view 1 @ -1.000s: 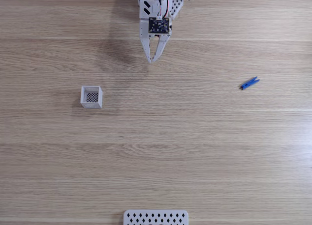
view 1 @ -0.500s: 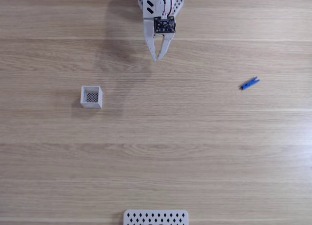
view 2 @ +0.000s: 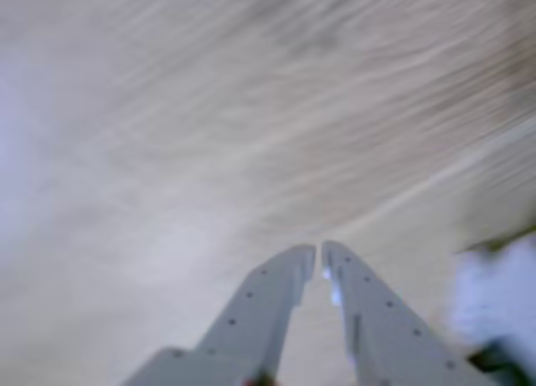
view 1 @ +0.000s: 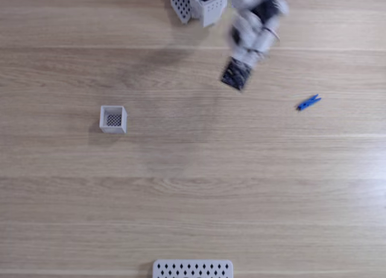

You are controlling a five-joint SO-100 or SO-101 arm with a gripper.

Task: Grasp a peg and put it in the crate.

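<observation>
claw [view 2: 320, 250]: fingers nearly together, empty | peg [view 1: 309, 102]: on table, right of the blurred claw in fixed view, long axis slanting up-right | crate [view 1: 113, 119]: far left

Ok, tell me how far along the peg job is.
Nothing is done yet: the blue peg lies on the table, far right of the white crate in the fixed view. In hand: the blurred gripper, fingertips nearly together and holding nothing, sits above and left of the peg in that view. Left: reaching, grasping, carrying and dropping it in the crate.
</observation>
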